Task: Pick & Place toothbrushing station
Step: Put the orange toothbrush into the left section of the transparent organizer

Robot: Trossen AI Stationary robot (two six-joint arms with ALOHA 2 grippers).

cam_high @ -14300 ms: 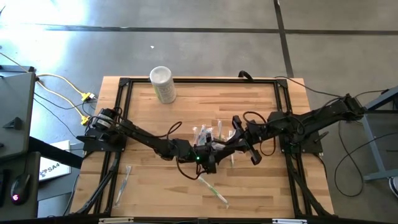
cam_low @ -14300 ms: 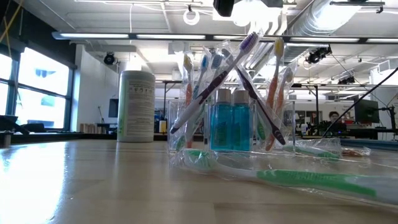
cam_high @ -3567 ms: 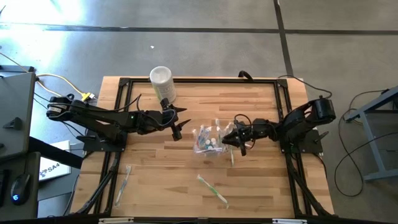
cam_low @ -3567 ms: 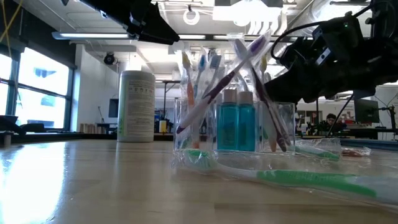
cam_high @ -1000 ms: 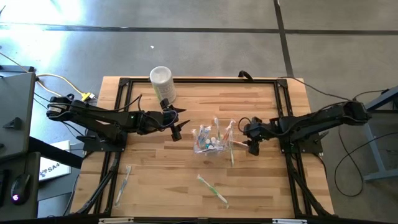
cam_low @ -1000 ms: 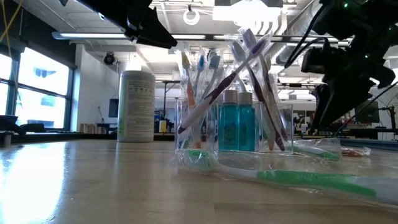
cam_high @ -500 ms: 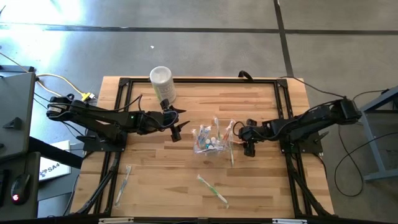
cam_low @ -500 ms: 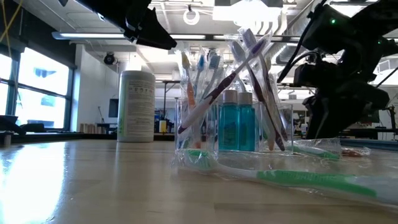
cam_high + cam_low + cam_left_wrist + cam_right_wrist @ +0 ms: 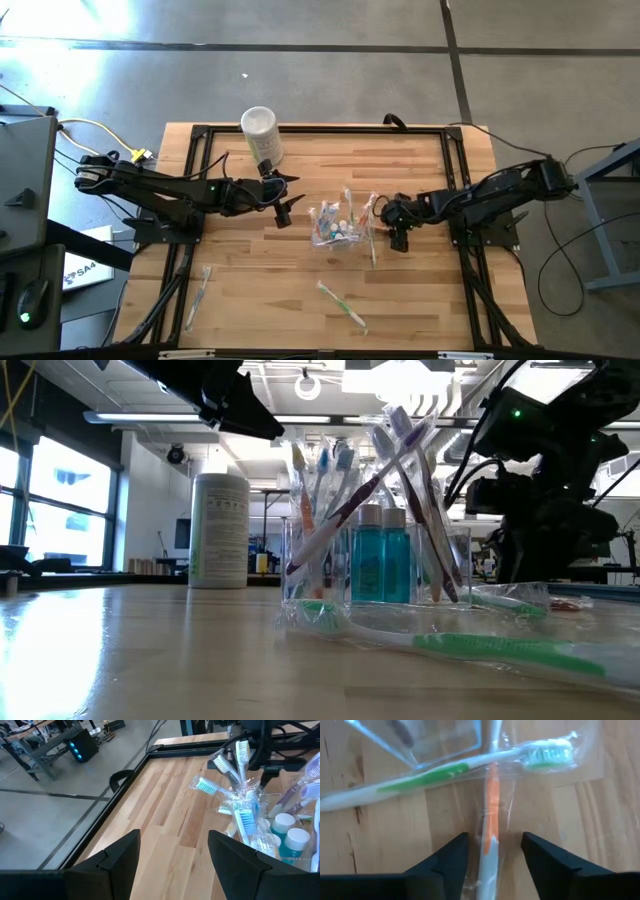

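While the left arm waits at about nine o'clock of the table, its left gripper (image 9: 284, 208) hangs in the air just short of the white canister (image 9: 261, 134), which stands at eleven o'clock near the table's (image 9: 300, 300) far edge; the left gripper's fingers stand wide apart with nothing between them. At the middle of the table stands the clear cup (image 9: 332, 228), packed with wrapped toothbrushes (image 9: 330, 510) leaning out in all directions and two teal capped bottles (image 9: 380, 565) upright inside it. At about seven o'clock, off near the left frame rail, a wrapped toothbrush lies alone (image 9: 200, 292), and at six o'clock another green toothbrush (image 9: 342, 304) lies on the wood, well apart from the cup. Just beside the cup at its three o'clock lie two more wrapped brushes, an orange toothbrush (image 9: 490, 827) with a green-handled toothbrush (image 9: 445, 772) crossing over it. The right gripper (image 9: 398, 238) is low over these, its fingers (image 9: 445, 857) moderately open and standing to either side of the orange toothbrush, not clamped on it.
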